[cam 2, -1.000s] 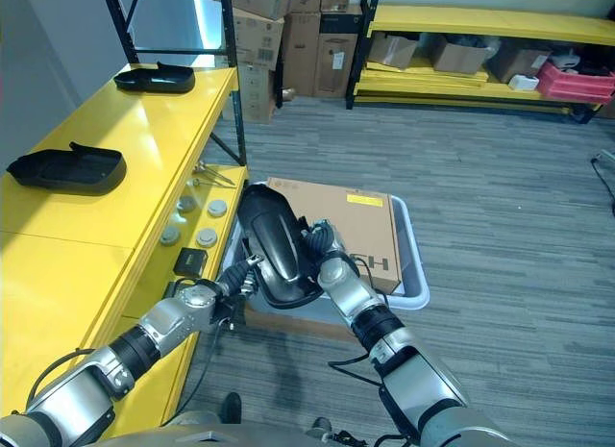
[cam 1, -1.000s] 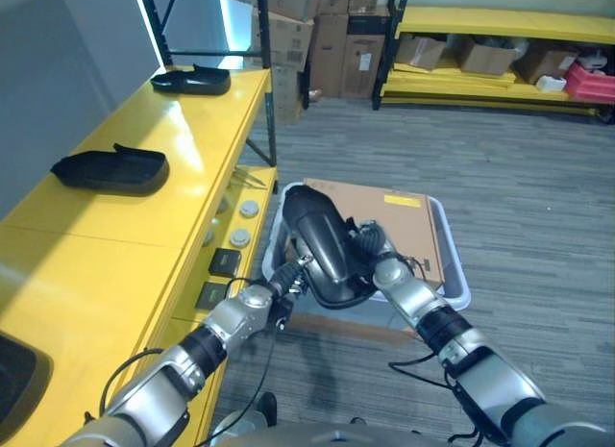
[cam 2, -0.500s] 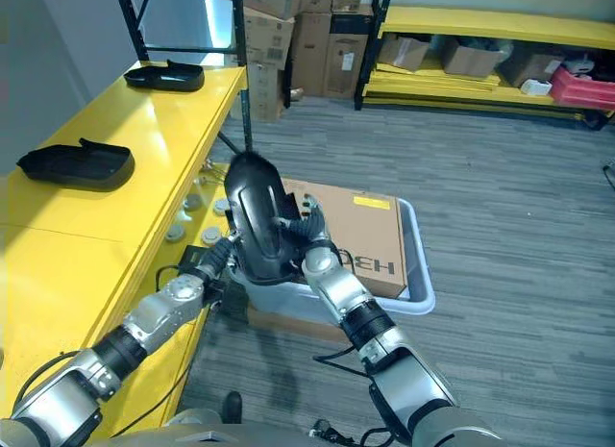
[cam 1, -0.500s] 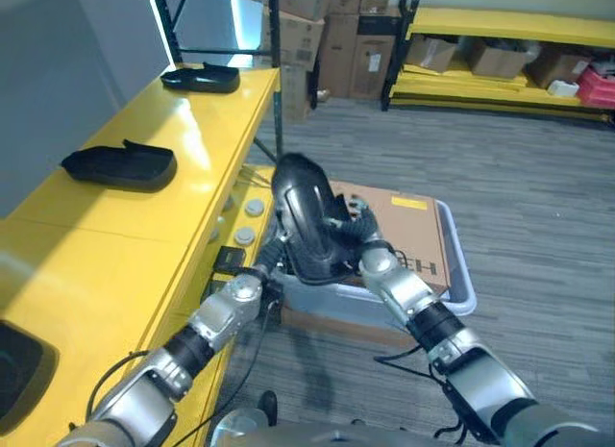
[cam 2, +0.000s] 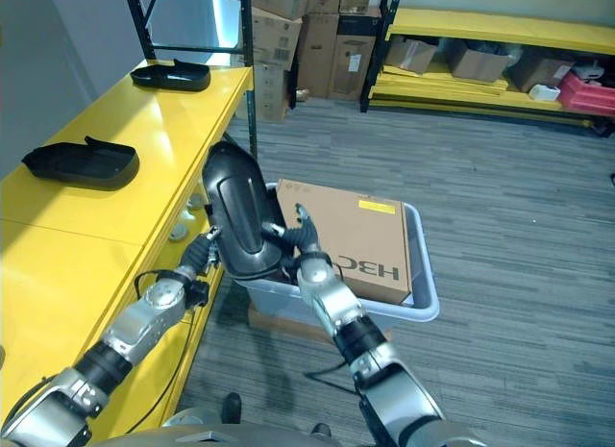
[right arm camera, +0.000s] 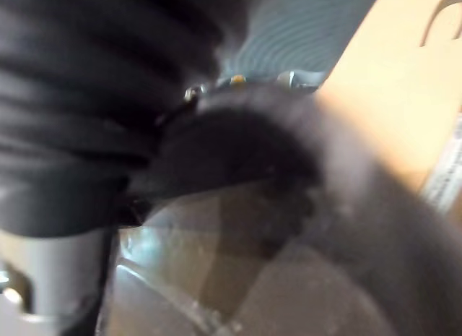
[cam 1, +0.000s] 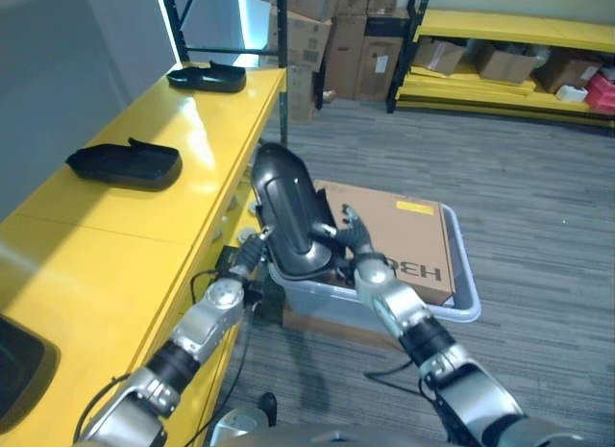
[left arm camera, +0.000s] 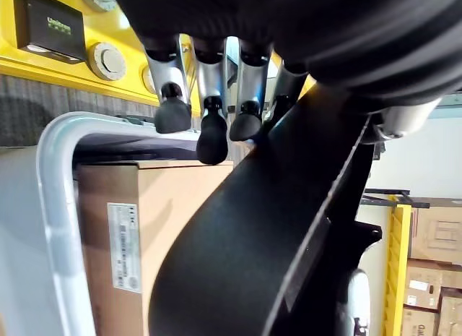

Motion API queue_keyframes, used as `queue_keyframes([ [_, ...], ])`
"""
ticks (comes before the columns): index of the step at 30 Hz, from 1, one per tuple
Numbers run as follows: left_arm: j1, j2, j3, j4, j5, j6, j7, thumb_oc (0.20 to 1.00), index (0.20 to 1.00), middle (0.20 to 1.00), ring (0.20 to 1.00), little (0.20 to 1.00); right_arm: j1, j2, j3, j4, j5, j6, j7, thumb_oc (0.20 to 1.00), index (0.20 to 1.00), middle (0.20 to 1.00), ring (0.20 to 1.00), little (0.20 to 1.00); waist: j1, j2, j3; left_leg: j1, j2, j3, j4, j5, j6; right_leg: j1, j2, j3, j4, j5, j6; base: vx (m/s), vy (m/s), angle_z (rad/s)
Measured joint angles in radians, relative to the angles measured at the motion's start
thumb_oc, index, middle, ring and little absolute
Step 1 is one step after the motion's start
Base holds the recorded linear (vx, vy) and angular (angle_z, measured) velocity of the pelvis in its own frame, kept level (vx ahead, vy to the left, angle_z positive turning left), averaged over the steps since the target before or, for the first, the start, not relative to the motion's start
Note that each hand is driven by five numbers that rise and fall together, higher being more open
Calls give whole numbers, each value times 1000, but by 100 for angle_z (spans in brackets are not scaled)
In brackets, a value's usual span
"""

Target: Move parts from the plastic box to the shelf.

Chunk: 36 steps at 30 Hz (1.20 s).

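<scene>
Left eye view, nearest first: both arms reach forward and meet at a large black moulded part (cam 1: 291,219), held up on end between the hands, above the near left corner of the grey plastic box (cam 1: 461,303) and close beside the yellow shelf's front edge. The left hand (cam 1: 252,256) is on the part's shelf side; in its wrist view its fingers (left arm camera: 204,97) run nearly straight alongside the black part, only slightly bent, dark tips lined up over the box rim. The right hand (cam 1: 348,237) is at the part's other side, above the box; some fingers lie against the part's edge and one sticks upward, but whether it grips the part cannot be told, and its wrist view shows only a dark surface close up. Inside the plastic box lies a flat brown cardboard carton (cam 1: 404,237) that covers most of it; the box rests on a brown cardboard carton. On the yellow shelf (cam 1: 183,168), well apart from the held part, a black tray-shaped part (cam 1: 125,162) rests on the top, and farther along lies a second black part (cam 1: 206,77). Beyond, stacked cardboard boxes (cam 1: 317,29) stand against the wall beside another yellow rack (cam 1: 519,29) with boxes on it.
</scene>
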Motion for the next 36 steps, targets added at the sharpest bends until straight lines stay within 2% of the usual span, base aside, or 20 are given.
queue_keyframes([
  [2,47,15,39,-16,1,-5,5,200,200,200,200,200,80,-3,-5,39,-1,-4,18,1000,1000,1000,1000,1000,-3,-5,3,-1,-3,5,0,0,6,-4,-2,3,1,1,1,-81,-44,-11],
  [3,88,17,101,-50,-6,-34,3,200,200,200,200,200,131,10,-46,119,-17,-37,39,1000,1000,1000,1000,1000,-7,-11,4,-1,-3,6,0,-2,8,-11,-4,8,19,-6,4,-94,-69,9],
  [5,119,36,242,-143,-10,-133,8,200,200,200,200,200,290,-24,-135,315,-40,-39,69,1000,1000,1000,1000,1000,-5,-20,9,-14,-11,-28,0,-3,15,-26,-9,2,79,-46,12,-88,-87,48],
  [8,94,93,360,-193,-11,-233,32,200,200,200,200,200,435,-79,-152,394,-39,-35,94,1000,1000,1000,1000,1000,-13,-20,10,-33,-17,-58,-1,7,18,-31,-11,3,89,-56,18,-97,-173,36],
  [11,36,145,409,-222,-41,-253,47,200,200,200,200,200,477,-71,-185,484,-40,-91,137,1000,1000,1000,1000,1000,-59,-25,8,-54,-11,-139,0,29,-1,17,23,26,29,-75,17,-91,-229,66],
  [14,44,130,416,-244,-77,-258,51,200,200,200,200,200,467,-76,-175,472,-64,-111,171,1000,1000,1000,1000,1000,-46,-5,4,-71,17,-165,0,49,-29,22,65,27,3,-64,4,-140,-263,31],
  [16,69,123,421,-277,-90,-258,52,200,200,200,200,200,459,-76,-146,455,-100,-117,184,1000,1000,1000,1000,1000,-39,6,2,-94,53,-187,0,52,-70,24,118,33,-21,-58,-25,-134,-203,37],
  [20,88,117,442,-321,-89,-258,58,200,200,200,200,200,435,-110,-147,519,-130,-115,217,1000,1000,1000,1000,1000,0,45,9,-157,126,-189,21,33,-90,-32,181,4,44,-82,-91,-120,-166,21],
  [23,96,117,480,-397,-88,-260,56,200,200,200,200,200,470,-129,-146,602,-182,-118,220,1000,1000,1000,1000,1000,23,55,17,-203,141,-186,60,-46,-54,-49,187,-67,92,-107,-128,-100,-110,68],
  [24,104,117,495,-423,-87,-261,53,200,200,200,200,200,486,-130,-146,609,-196,-117,220,1000,1000,1000,1000,1000,29,56,19,-215,141,-173,66,-91,-48,-47,185,-95,100,-109,-136,-106,-22,148],
  [25,122,117,496,-470,-86,-262,40,200,200,200,200,200,533,-130,-151,578,-199,-117,215,1000,1000,1000,1000,1000,23,59,19,-230,152,-54,55,-214,16,-35,156,-205,116,-110,-135,-104,34,171],
  [26,135,117,497,-496,-85,-261,32,200,200,200,200,200,544,-127,-151,574,-202,-115,215,1000,1000,1000,1000,1000,10,60,20,-243,159,7,55,-268,6,-31,130,-252,120,-111,-134,-99,100,227],
  [27,150,119,506,-501,-75,-267,28,200,200,200,200,200,540,-123,-147,583,-233,-95,216,1000,1000,1000,1000,1000,3,41,35,-239,151,106,83,-205,-26,-17,81,-299,118,-132,-155,-71,86,157],
  [28,171,118,530,-495,-69,-267,30,200,200,200,200,200,532,-124,-147,583,-239,-92,216,1000,1000,1000,1000,1000,14,33,40,-238,143,134,97,-159,-45,-14,57,-308,113,-131,-154,-25,126,112],
  [30,186,116,566,-480,-65,-268,51,200,200,200,200,200,494,-124,-148,579,-274,-96,217,1000,1000,1000,1000,1000,28,32,40,-208,139,170,129,-107,-82,4,23,-346,93,-115,-132,3,124,62],
  [31,188,115,570,-471,-54,-274,56,200,200,200,200,200,487,-119,-147,577,-290,-99,217,1000,1000,1000,1000,1000,16,22,44,-181,135,222,151,-99,-95,45,-4,-399,68,-103,-112,-19,162,146],
  [32,194,111,571,-473,-37,-287,58,200,200,200,200,200,489,-109,-111,579,-309,-99,216,1000,1000,1000,1000,1000,-9,11,40,-158,139,294,182,-98,-96,85,-23,-472,52,-95,-84,7,201,166],
  [33,200,108,571,-486,-25,-290,65,200,200,200,200,200,491,-104,-96,585,-314,-98,216,1000,1000,1000,1000,1000,-10,11,39,-146,153,330,187,-99,-95,85,-33,-505,58,-103,-71,82,260,181],
  [34,209,108,573,-498,-8,-303,73,200,200,200,200,200,493,-90,-75,585,-313,-93,212,1000,1000,1000,1000,1000,-5,19,37,-134,166,407,191,-95,-83,97,-36,-571,68,-112,-32,111,228,161],
  [36,217,99,573,-498,-7,-306,70,200,200,200,200,200,507,-90,-91,587,-302,-79,197,1000,1000,1000,1000,1000,-14,75,19,-120,164,451,155,-103,-27,98,-31,-583,155,-131,-12,193,274,161],
])
